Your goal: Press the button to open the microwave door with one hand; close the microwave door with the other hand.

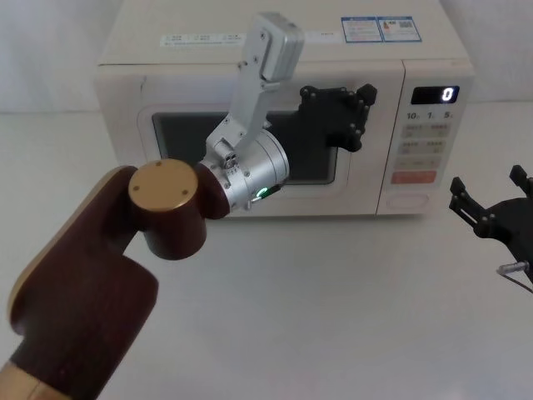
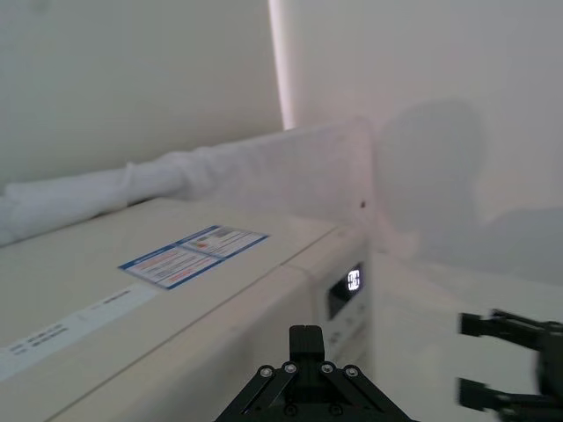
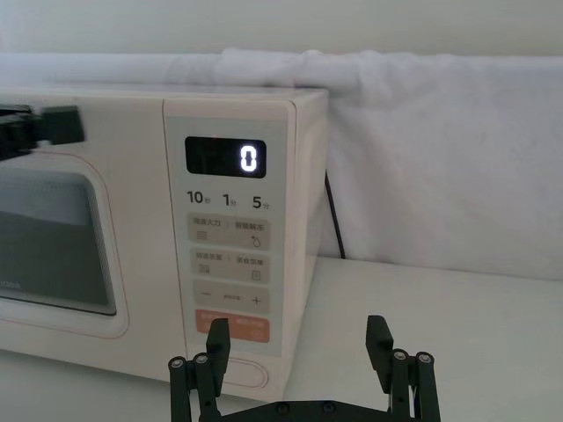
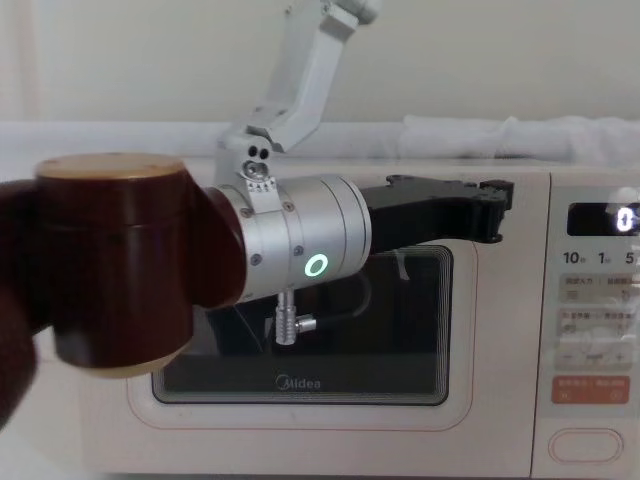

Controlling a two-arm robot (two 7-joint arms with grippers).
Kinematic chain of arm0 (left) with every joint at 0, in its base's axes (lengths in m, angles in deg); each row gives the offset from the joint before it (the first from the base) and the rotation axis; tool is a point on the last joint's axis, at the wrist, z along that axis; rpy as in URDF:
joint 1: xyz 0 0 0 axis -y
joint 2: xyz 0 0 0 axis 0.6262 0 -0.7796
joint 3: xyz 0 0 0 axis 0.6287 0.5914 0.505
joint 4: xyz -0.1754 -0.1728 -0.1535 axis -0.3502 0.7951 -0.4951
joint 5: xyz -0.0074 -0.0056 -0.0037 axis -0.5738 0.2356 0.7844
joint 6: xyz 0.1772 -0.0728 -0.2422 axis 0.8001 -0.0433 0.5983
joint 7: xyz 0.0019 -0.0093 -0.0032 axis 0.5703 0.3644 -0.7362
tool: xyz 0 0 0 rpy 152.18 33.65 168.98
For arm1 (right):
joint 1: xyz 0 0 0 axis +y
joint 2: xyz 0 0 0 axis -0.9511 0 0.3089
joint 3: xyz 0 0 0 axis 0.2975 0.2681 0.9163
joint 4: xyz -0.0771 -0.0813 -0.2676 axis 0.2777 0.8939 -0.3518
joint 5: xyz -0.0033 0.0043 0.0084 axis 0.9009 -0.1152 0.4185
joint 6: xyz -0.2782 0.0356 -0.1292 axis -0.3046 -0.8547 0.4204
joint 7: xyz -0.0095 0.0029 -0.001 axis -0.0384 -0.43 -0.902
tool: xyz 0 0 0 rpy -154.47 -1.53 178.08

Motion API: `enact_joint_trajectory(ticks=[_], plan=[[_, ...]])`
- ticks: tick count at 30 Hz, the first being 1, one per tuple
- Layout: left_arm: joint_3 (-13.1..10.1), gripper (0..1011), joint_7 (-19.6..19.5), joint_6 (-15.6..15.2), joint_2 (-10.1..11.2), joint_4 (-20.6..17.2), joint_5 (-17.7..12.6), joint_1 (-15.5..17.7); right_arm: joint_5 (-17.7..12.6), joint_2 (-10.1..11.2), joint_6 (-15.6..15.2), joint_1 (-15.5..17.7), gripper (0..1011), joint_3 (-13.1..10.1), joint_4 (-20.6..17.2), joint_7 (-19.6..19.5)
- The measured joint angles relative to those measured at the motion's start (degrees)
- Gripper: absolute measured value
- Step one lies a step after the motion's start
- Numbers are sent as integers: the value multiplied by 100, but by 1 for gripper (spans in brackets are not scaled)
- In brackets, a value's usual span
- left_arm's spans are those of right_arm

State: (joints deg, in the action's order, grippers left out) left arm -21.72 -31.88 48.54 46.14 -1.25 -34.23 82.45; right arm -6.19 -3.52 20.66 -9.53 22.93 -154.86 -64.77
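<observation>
The cream microwave stands at the table's back, and the microwave door (image 1: 125,125) (image 4: 300,440) looks shut flush with the body. The button (image 1: 410,200) (image 4: 588,445) (image 3: 251,375) is the wide pill key at the foot of the control panel. My left gripper (image 1: 360,104) (image 4: 498,205) (image 2: 305,341) is shut on nothing and held at the door's upper right corner, by the panel seam. Whether it touches the door I cannot tell. In front of the panel and to the right of the button, my right gripper (image 1: 489,187) (image 3: 299,343) hovers open, a short way off the panel.
The left arm's brown elbow (image 1: 162,208) and silver wrist (image 4: 300,250) hang in front of the door window. An orange-red key (image 1: 414,177) sits just above the button. A white cloth roll (image 3: 422,105) and a black cord (image 3: 332,220) lie behind the microwave. A white tabletop (image 1: 333,317) spreads in front.
</observation>
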Motion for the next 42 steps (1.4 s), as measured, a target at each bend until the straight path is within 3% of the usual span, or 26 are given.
enact_joint_trajectory(ticks=[9, 11, 17, 27, 42], plan=[[20, 0, -101, -68, 398, -859, 232, -554, 0, 0, 0, 0, 1000, 0, 0, 0], [83, 0, -61, -85, 565, -1172, 329, -820, 0, 0, 0, 0, 1000, 0, 0, 0], [276, 0, 134, -37, 797, -1574, 496, -1304, 0, 0, 0, 0, 1000, 0, 0, 0], [1045, 0, 996, 297, 1026, -2028, 560, -2489, 0, 0, 0, 0, 1000, 0, 0, 0], [2081, 0, 1749, 784, 1004, -2536, 354, -3605, 0, 0, 0, 0, 1000, 0, 0, 0]])
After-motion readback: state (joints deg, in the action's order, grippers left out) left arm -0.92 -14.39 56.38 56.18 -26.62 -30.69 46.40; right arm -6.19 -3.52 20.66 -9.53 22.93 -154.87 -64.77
